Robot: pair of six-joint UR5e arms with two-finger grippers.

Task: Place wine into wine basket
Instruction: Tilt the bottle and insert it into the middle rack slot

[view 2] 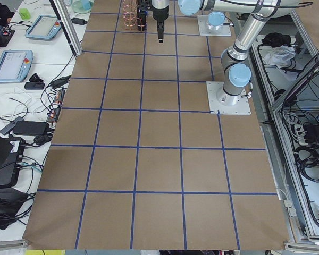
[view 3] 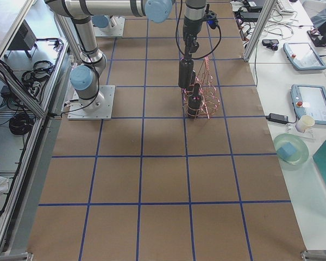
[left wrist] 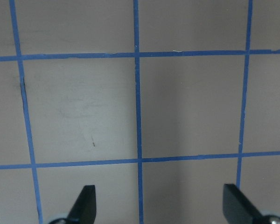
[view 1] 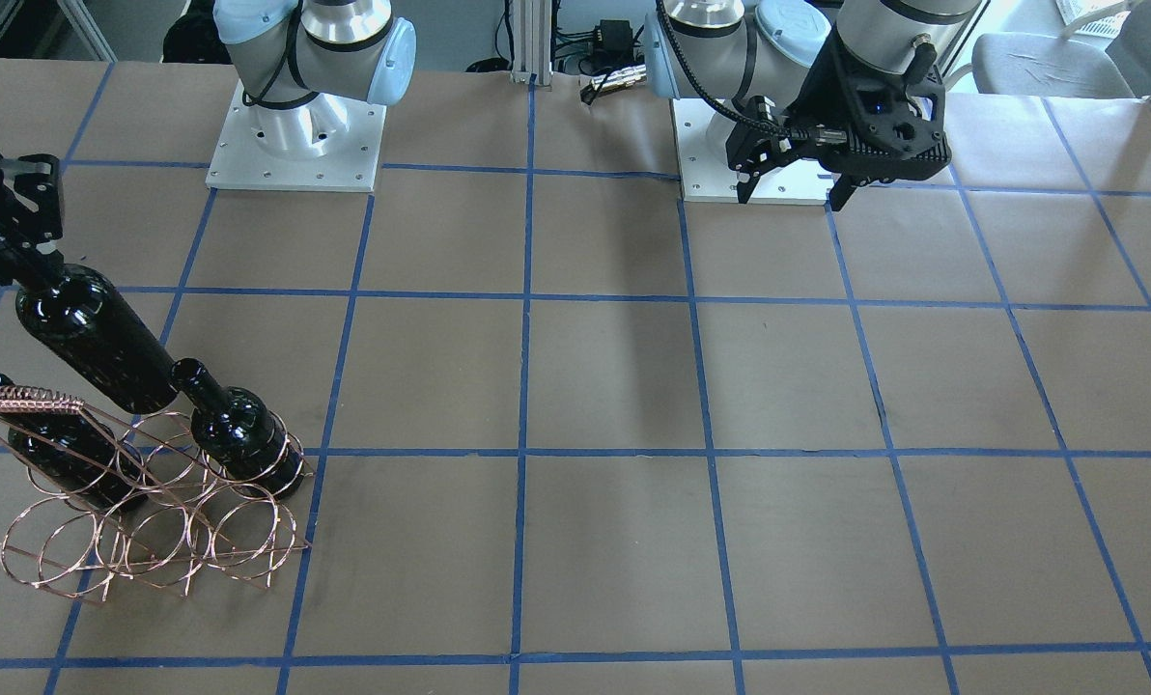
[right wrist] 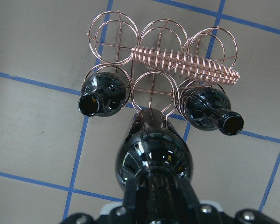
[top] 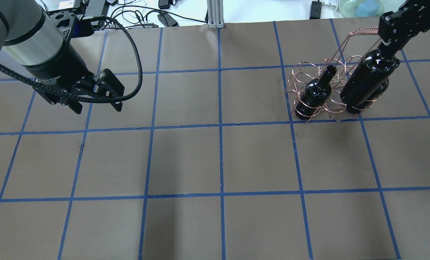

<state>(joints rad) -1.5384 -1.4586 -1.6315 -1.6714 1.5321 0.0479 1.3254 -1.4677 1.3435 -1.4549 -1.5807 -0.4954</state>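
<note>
- Bottle point(right wrist: 153, 158) is off the table, hanging by its neck from the right gripper point(right wrist: 154, 203), base down and about upright.
- Right gripper fingers are clamped on the neck; the body hangs free below them.
- The base sits over the basket point(right wrist: 186, 60), just short of the empty middle ring in the row nearest the robot. I can't tell whether it's touching the wire yet.
- That ring is flanked by two seated bottles, one point(right wrist: 102, 95) on one side and one point(right wrist: 210, 109) on the other. The three rings in the far row look empty.
- The twisted handle arches across the basket, close to the held bottle's shoulder in the overhead view.
- Left gripper point(top: 97, 107) hovers well apart over bare table point(top: 218, 162), wide open and holding nothing.
- Risks, as I judge them:
  - The base lands on the ring rim rather than inside it. The wire frame looks light, so a push could slide or tip the basket.
  - A drift carries the body sideways into a neighbouring bottle. That means glass on glass, and it could knock that bottle askew in its ring.
  - The gripper or the bottle's shoulder snags the handle on the way down.
  - The glossy neck slips or swivels in the fingers if the base takes side load.
  - Letting go before the base is seated would let the bottle topple out.
</note>
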